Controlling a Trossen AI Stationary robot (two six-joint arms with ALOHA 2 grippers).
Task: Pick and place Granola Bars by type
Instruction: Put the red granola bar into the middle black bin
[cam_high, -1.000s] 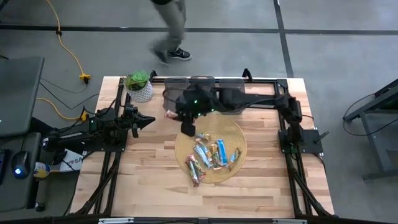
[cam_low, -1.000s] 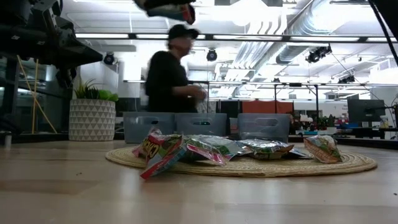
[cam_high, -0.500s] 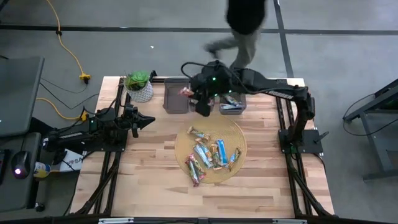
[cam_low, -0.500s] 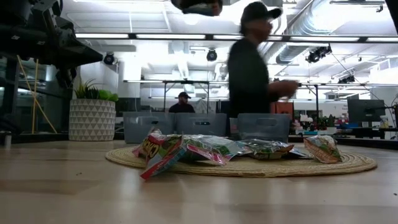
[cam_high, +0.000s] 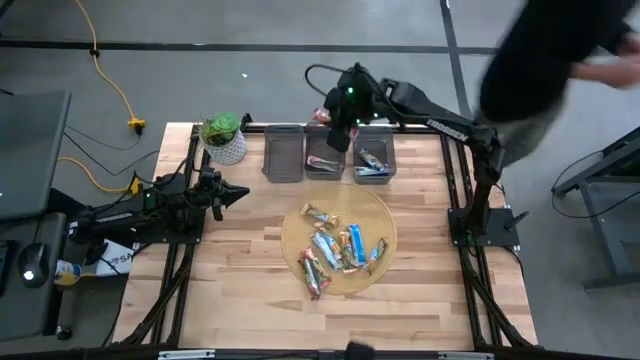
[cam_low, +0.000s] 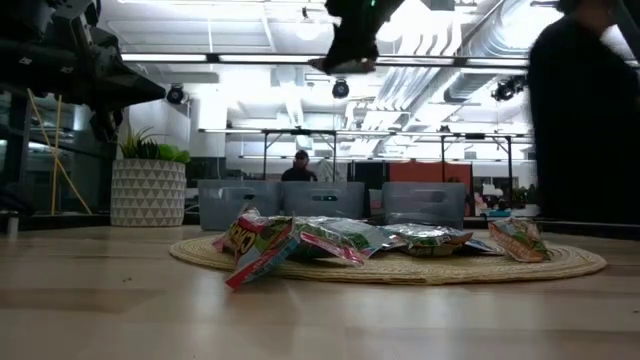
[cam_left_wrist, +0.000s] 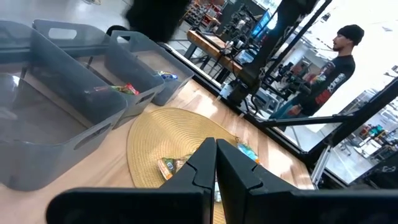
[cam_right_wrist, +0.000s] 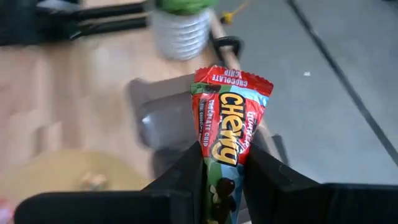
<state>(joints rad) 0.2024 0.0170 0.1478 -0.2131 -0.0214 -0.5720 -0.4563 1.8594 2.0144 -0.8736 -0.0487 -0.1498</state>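
My right gripper (cam_high: 331, 121) hangs high over the far edge of the table, above the middle one of three grey bins (cam_high: 325, 156), shut on a red Chewy granola bar (cam_right_wrist: 230, 118). Several other bars (cam_high: 335, 245) in blue, red and mixed wrappers lie on a round woven mat (cam_high: 385, 215) in the table's middle. The middle bin and the right bin (cam_high: 373, 160) each hold bars. My left gripper (cam_high: 240, 192) waits shut at the table's left side, clear of everything. My right gripper pinches the red bar between its two fingers (cam_right_wrist: 189, 171) at the bar's lower half (cam_right_wrist: 219, 158). The crimped end (cam_right_wrist: 233, 78) sticks out beyond the fingertips, in line with the fingers. The bar is lifted clear, high above the bins.
A potted plant (cam_high: 224, 140) stands at the far left corner beside the left bin (cam_high: 283, 155). A person (cam_high: 560, 60) passes beyond the table's far right corner. Bare wood lies near the mat on the near side (cam_high: 330, 315).
My right gripper has carried the red bar up from the mat's far left side toward the far edge and somewhat right, over the bins, turning as it went. The person has walked from left to right behind the table.
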